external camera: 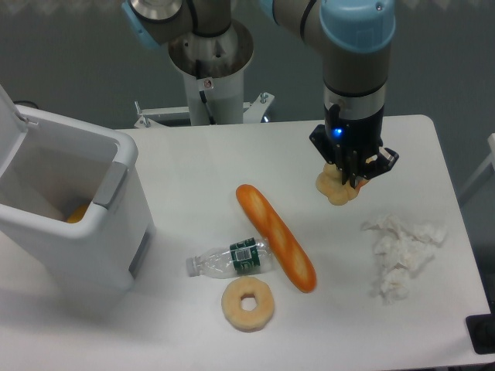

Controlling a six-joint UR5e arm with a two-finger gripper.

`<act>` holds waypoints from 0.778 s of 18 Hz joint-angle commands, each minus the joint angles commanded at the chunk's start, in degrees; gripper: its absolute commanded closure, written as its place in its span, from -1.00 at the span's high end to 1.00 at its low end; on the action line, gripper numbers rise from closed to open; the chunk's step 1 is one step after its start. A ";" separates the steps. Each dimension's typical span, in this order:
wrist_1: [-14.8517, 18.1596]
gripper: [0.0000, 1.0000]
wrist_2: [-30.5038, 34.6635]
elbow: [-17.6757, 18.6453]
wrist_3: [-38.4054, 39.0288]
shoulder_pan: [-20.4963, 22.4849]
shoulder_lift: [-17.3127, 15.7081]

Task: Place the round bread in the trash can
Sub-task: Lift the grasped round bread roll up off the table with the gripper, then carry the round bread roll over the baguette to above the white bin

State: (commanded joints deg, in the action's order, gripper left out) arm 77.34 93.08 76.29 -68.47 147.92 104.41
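**Desk:** What's in the containers?

**Me:** From my feed, the trash can (73, 209) stands at the table's left edge, lid (9, 124) swung up and back, mouth open. Low inside I can see something orange (76, 214) against the near wall; I can't make out what it is. The only other container is a clear plastic bottle (230, 259) with a green label, lying on its side near the table's middle, its cap end pointing left. I can't see anything inside it.

**Desk:** And the pincer?

**Me:** The gripper (349, 176) is holding the round bread (336, 187) up above the right half of the table (193, 170). Its dark fingers reach onto the top of the bun, and the bun's lumpy lower edge shows below and to the left of them. The jaws have closed on the bread.

**Desk:** So where is the bread?

**Me:** Well apart from the can, in the air on the far side of the baguette (276, 236). Crumpled white tissue (402, 255) lies on the table, to the lower right. The ring-shaped bread (247, 304) lies just below the bottle, beside the baguette's lower end.
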 joint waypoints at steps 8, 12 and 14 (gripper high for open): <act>-1.58 -1.00 -6.66 -0.35 4.39 -3.16 -2.98; -1.76 -1.00 -9.58 0.44 10.36 -6.84 -6.85; -3.33 -1.00 -10.54 0.53 13.52 -8.87 -7.91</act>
State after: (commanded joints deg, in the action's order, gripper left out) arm 74.02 82.54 76.82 -54.95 139.05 96.51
